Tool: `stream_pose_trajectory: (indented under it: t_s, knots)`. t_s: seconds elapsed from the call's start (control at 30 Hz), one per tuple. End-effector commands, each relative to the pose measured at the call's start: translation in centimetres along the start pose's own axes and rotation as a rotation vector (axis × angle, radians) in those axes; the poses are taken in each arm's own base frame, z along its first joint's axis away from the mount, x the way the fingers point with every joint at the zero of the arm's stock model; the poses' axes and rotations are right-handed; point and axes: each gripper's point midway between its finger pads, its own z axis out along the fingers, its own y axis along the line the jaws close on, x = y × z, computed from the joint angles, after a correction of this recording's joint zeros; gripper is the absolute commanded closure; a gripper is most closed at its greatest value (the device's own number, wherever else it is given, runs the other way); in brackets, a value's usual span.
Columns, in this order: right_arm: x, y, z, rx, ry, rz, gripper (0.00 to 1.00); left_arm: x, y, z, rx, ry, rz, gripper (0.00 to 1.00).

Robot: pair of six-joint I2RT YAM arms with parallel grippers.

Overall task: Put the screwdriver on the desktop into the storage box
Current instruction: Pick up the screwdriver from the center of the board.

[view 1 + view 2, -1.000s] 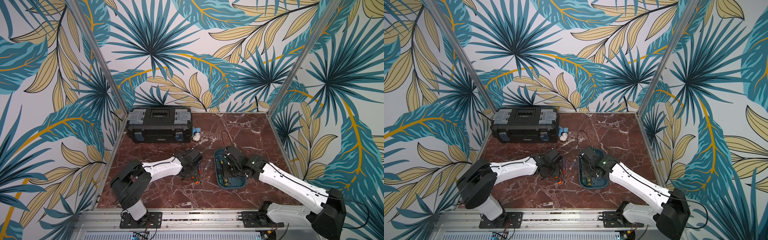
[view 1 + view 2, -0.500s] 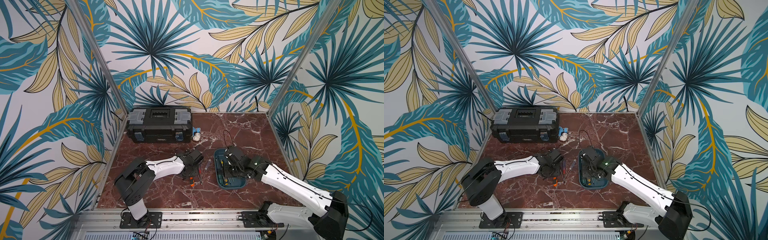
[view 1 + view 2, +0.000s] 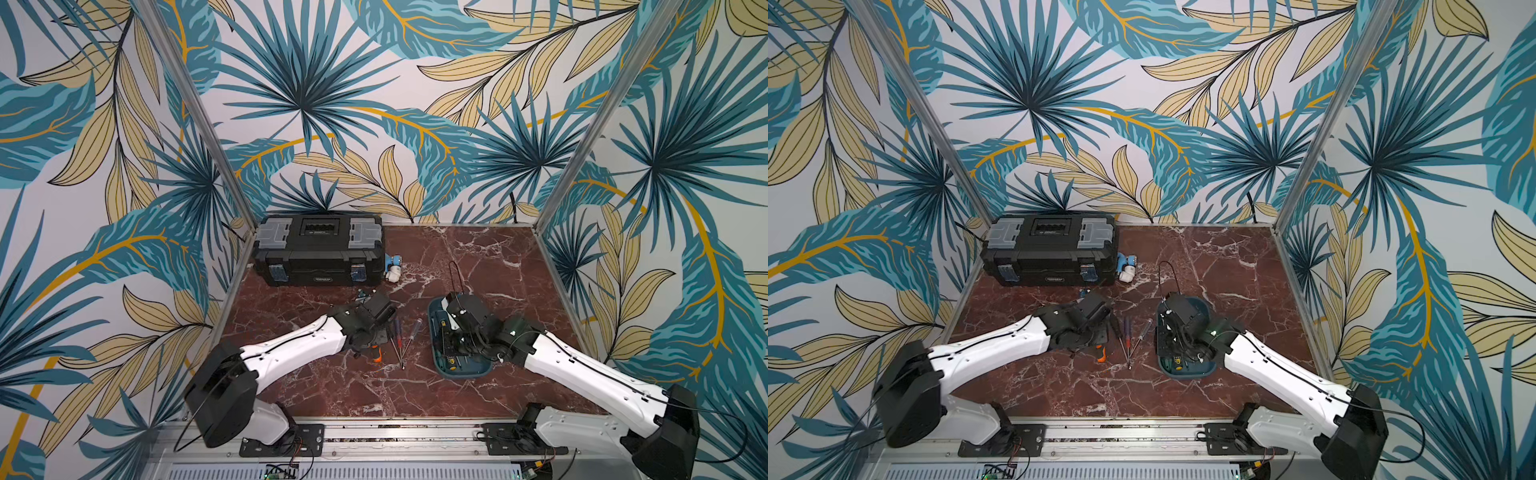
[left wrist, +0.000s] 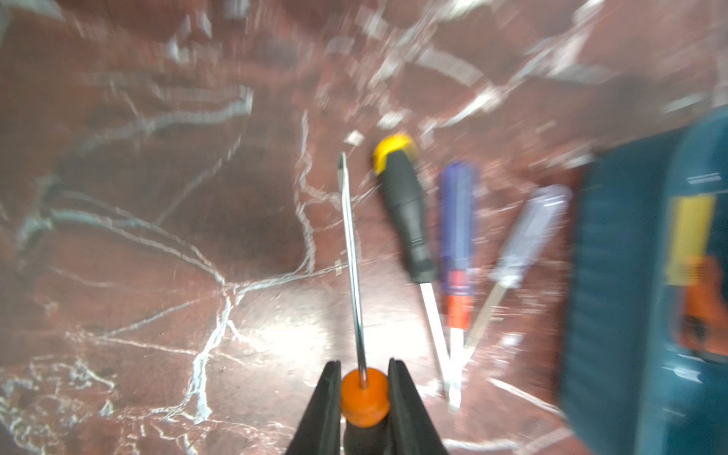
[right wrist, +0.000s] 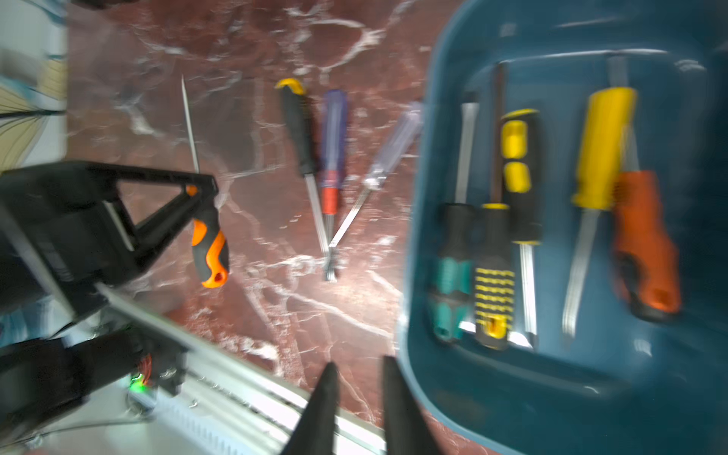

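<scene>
Since the earlier frames the left gripper (image 4: 364, 364) has closed on the orange-and-black screwdriver (image 5: 210, 244), whose handle end has shifted slightly toward the desk's left edge, and the right gripper (image 5: 359, 362) has parted its jaws. Left gripper: fingers (image 4: 325, 402) clamp the orange collar where shaft meets handle; the bare shaft points away past the fingertips and the handle juts out on the opposite side. Whether the handle touches the desk (image 3: 478, 257) cannot be told. Right gripper: jaws a narrow gap apart, nothing between them, poised over the storage box (image 3: 465, 374); in the wrist view its fingertips show against the desk just beside the box's rim. Between the two grippers, three tools lie on the desk with tips converging toward the near edge: a black screwdriver with a yellow cap (image 4: 402, 208), a blue screwdriver (image 4: 457, 228) with a red collar, and a clear-handled screwdriver (image 4: 528, 232). Storage box: right of the desk's middle, toward the near edge, holding five screwdrivers (image 5: 494, 283) laid side by side. Black toolbox (image 3: 318, 249): far left corner of the desk, lid shut, a small blue-and-white object (image 3: 392, 266) just beside the end nearer the desk's middle.
</scene>
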Motion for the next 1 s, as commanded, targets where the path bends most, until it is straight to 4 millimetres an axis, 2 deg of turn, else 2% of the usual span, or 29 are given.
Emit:
stream_pose_trajectory:
  t_s: [0.0, 0.1, 0.17, 0.3, 0.43, 0.53, 0.67, 0.77, 0.83, 0.93, 0.97]
  knots:
    - [-0.1, 5.1, -0.2, -0.295, -0.003, 0.025, 0.5, -2.4, -2.7, -3.2, 0.22, -0.112, -0.004, 1.0]
    - [-0.8, 8.5, -1.4, -0.497, -0.028, 0.028, 0.4, -3.6, -7.0, -7.2, 0.553, -0.161, -0.011, 1.0]
    - [-1.2, 9.4, -2.2, -0.559, -0.053, 0.032, 0.36, -4.1, -8.6, -9.6, 0.707, -0.198, -0.019, 1.0]
    - [-1.9, 11.3, -3.8, -0.673, -0.083, 0.028, 0.33, -4.1, -10.5, -13.2, 0.912, -0.221, -0.003, 1.0]
    - [-2.5, 12.2, -4.8, -0.732, -0.109, 0.032, 0.37, -3.8, -11.6, -15.3, 1.051, -0.23, 0.009, 1.0]
    - [-2.9, 12.9, -5.7, -0.773, -0.131, 0.026, 0.46, -3.9, -11.6, -16.2, 1.106, -0.247, -0.004, 1.0]
    - [-3.2, 12.9, -6.7, -0.783, -0.16, 0.018, 0.68, -4.4, -10.8, -16.2, 1.119, -0.278, -0.047, 1.0]
    - [-3.1, 12.7, -7.2, -0.766, -0.17, 0.003, 0.89, -4.7, -10.3, -16.1, 1.103, -0.294, -0.059, 1.0]
    - [-3.0, 12.1, -7.0, -0.721, -0.17, 0.001, 0.98, -4.8, -10.1, -15.7, 1.074, -0.293, -0.064, 0.98]
    - [-3.2, 10.1, -5.8, -0.568, -0.172, 0.0, 1.0, -4.7, -9.6, -14.3, 0.966, -0.268, -0.038, 0.53]
    - [-3.2, 8.9, -5.2, -0.484, -0.167, 0.0, 1.0, -4.7, -9.4, -13.7, 0.925, -0.259, -0.03, 0.45]
